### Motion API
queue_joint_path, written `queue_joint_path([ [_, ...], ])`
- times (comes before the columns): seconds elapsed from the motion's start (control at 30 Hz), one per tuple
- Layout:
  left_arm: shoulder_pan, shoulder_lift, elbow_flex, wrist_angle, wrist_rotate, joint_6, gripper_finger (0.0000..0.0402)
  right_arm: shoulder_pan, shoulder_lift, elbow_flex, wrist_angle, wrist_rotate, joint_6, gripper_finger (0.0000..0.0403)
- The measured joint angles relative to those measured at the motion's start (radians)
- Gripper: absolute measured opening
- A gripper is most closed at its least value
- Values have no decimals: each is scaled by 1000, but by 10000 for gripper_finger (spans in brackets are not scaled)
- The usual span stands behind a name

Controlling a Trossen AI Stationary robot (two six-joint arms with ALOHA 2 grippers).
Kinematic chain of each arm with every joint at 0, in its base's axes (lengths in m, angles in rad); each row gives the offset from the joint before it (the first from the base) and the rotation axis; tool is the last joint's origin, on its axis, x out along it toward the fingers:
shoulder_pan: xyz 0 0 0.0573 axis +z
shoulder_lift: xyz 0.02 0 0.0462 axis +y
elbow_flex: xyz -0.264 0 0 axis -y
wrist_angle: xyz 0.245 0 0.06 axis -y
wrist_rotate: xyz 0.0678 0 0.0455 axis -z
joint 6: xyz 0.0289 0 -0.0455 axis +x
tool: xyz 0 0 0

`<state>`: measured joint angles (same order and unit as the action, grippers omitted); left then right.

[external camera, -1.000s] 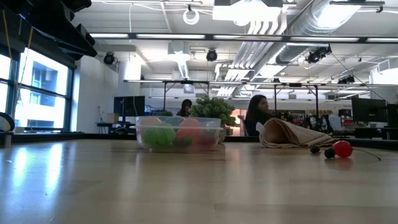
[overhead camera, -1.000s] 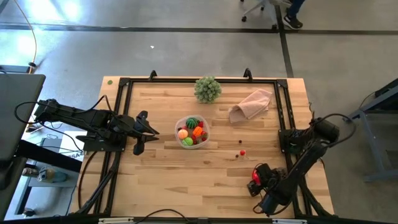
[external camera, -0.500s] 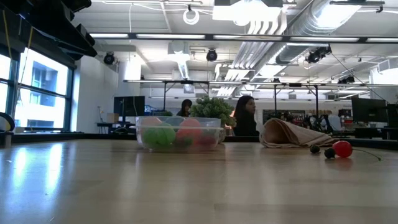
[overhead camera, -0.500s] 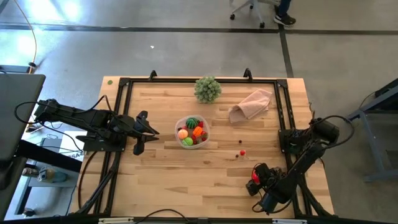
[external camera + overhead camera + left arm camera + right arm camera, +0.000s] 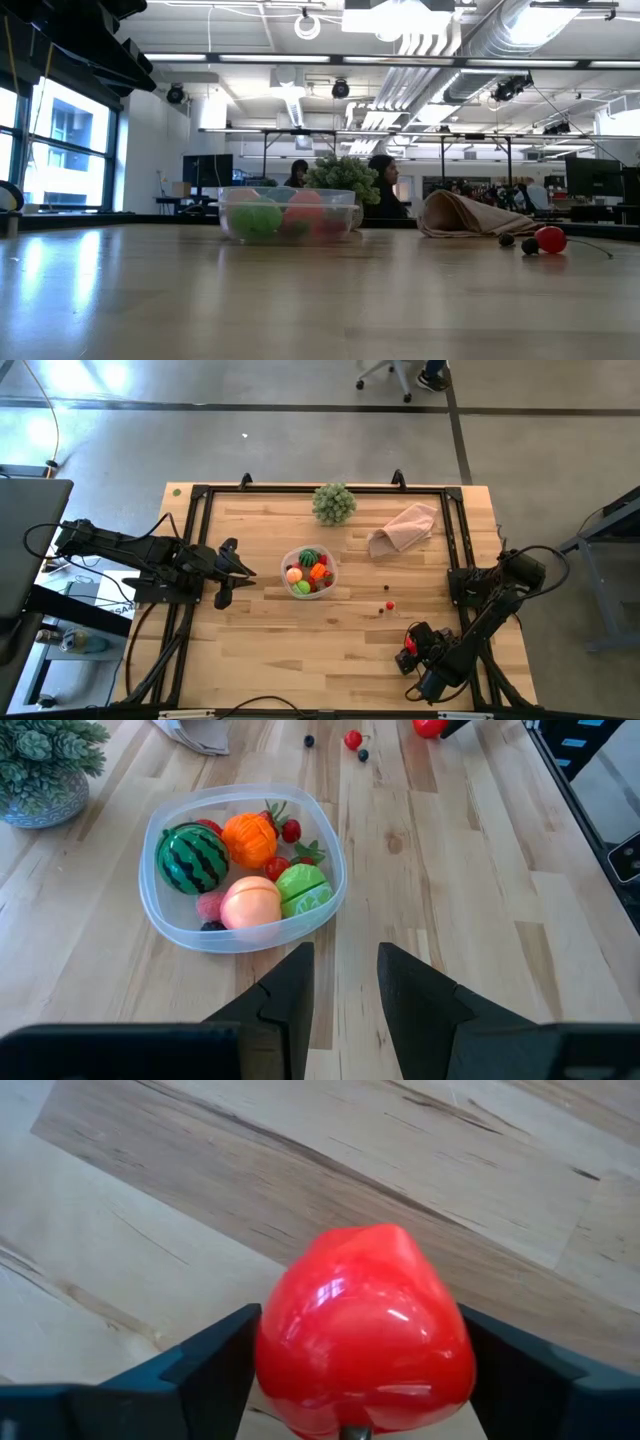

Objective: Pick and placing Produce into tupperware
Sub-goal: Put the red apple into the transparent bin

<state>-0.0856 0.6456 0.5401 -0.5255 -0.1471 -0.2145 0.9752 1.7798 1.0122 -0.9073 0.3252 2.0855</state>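
Note:
The clear tupperware point(image 5: 309, 572) point(image 5: 243, 870) point(image 5: 290, 215) stands mid-table and holds a striped dark green piece point(image 5: 192, 860), an orange piece point(image 5: 249, 837), a pink piece point(image 5: 251, 904), a light green piece point(image 5: 305, 890) and small red berries. A red berry point(image 5: 389, 603) point(image 5: 549, 239) and two dark ones lie on the wood to its right. My left gripper point(image 5: 235, 572) point(image 5: 345, 955) is open, left of the tupperware. My right gripper point(image 5: 408, 650) point(image 5: 365, 1350) is near the table's near right corner, closing on a glossy red piece point(image 5: 365, 1340). My right gripper has the red piece point(image 5: 300, 1350) between its two fingers point(image 5: 215, 1355), one on each of its sides. The wood grain of the table shows right behind it. Whether the piece touches the table, I cannot tell.
A large pale green leafy ball in a pot point(image 5: 334, 503) point(image 5: 343, 175) stands at the far edge. A pinkish-beige cloth point(image 5: 403, 527) point(image 5: 470, 215) lies crumpled far right. A black frame point(image 5: 200, 495) borders the table. Bare wood lies between the tupperware and my right gripper. People show in the room beyond.
My left arm and the produce have kept still; my right gripper has lowered slightly and closed in on the red piece. A person in the room beyond the table has walked across toward the leafy ball in the low view.

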Motion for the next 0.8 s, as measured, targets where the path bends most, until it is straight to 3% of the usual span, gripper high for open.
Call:
queue_joint_path([
  [0.37,0,0,0,0,0,0,101,0,0,0,0,0,0,266],
  [0.8,0,0,0,0,0,0,101,0,0,0,3,9,-9,262],
])
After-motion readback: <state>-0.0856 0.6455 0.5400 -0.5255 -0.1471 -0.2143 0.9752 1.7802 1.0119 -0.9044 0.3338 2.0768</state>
